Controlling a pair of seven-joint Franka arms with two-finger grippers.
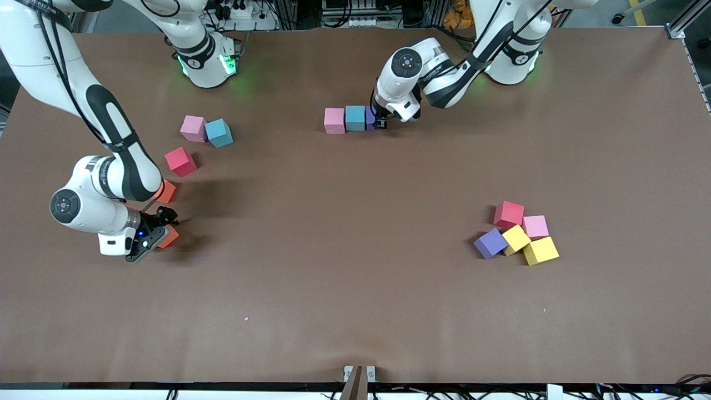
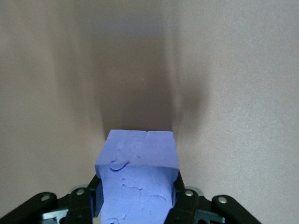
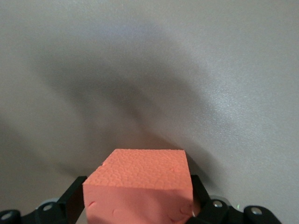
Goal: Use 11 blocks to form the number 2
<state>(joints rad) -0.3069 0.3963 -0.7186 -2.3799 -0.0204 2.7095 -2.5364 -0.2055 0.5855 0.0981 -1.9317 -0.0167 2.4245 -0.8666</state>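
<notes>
Gripping a cracked matte purple cube (image 2: 138, 186), left gripper (image 1: 381, 123); right gripper (image 1: 164, 229) closing on pebbled orange cube (image 3: 140, 189)

This is a robotics lab, set up as a test bench rather than any home or shop. Two white Franka arms (image 1: 111, 161) (image 1: 472, 61) are bolted along the far edge of a wide table (image 1: 355, 311) covered with a plain brown mat, their bases glowing green. Past that edge, power strips and plugs (image 1: 239, 11) sit among bundled cables and aluminium frame rails (image 1: 689, 22). More cabling runs along the near edge, where a small bracket (image 1: 358, 375) is fixed. The only objects on the mat are coloured foam cubes (image 1: 516, 233), plain test props.
</notes>
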